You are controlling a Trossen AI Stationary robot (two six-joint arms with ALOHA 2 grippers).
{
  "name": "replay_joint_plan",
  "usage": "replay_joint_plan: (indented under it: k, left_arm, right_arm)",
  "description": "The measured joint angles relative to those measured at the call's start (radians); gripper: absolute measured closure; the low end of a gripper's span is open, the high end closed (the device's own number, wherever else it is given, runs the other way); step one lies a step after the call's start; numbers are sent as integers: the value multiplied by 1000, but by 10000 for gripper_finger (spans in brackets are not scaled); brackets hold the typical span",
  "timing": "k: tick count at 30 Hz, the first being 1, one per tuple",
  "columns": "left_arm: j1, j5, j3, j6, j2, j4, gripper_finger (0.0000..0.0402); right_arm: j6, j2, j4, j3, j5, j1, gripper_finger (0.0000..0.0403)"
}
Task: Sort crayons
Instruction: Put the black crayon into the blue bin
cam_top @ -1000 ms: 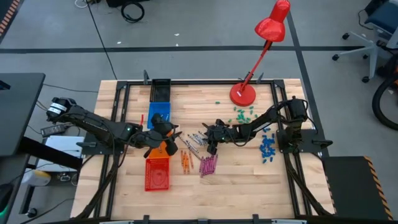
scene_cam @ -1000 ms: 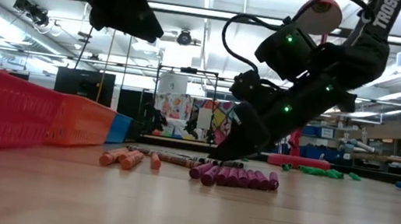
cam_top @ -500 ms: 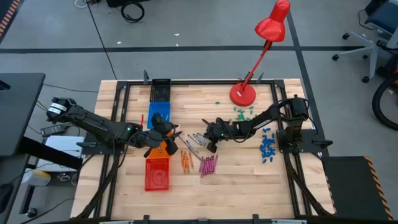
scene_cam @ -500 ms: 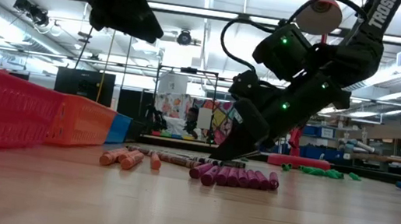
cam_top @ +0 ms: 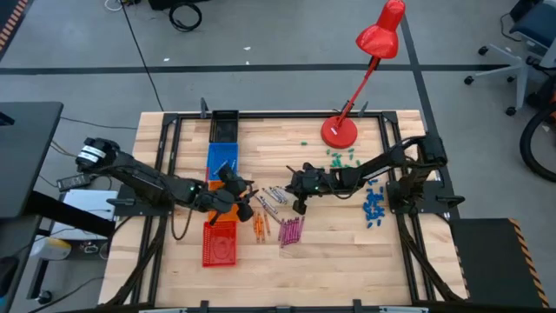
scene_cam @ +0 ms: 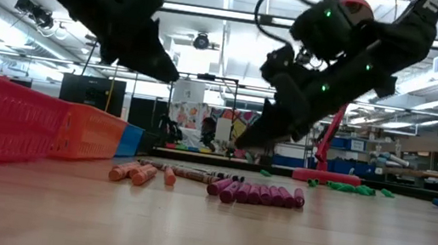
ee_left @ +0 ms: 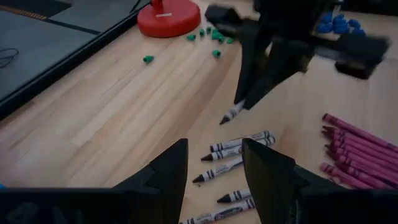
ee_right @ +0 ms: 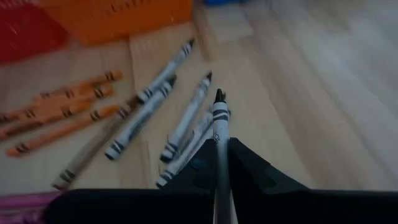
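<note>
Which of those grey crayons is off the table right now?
The grey crayon pinched in the right gripper, hanging tip-down above the wood. The other grey crayons lie flat on the table beneath it.

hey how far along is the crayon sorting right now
Partly done. The magenta crayons lie together in a row and the orange crayons sit grouped beside them. In hand: the right gripper is shut on one grey crayon, lifted off the table. Left: the other grey crayons, lying loose. The left gripper hovers open nearby.
</note>
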Motion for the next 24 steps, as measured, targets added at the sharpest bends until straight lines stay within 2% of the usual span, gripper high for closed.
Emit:
replay_joint_plan:
  k: [5, 10, 15, 20, 24]
  left_arm:
    - [0, 18, 0, 39, 15, 97, 237]
    - [-5, -65, -1, 155, 15, 172, 237]
    - [-8, -66, -1, 281, 26, 265, 237]
    - [0, -67, -1, 286, 73, 287, 237]
    - [-16, -67, -1, 306, 130, 373, 237]
  right_arm:
    - [-59, -54, 46, 2, 58, 49, 367]
    - [-139, -104, 75, 2, 189, 120, 367]
    - [-223, -142, 89, 2, 305, 180, 367]
    - [-286, -164, 131, 2, 398, 226, 367]
    - [-337, -164, 177, 2, 444, 261, 367]
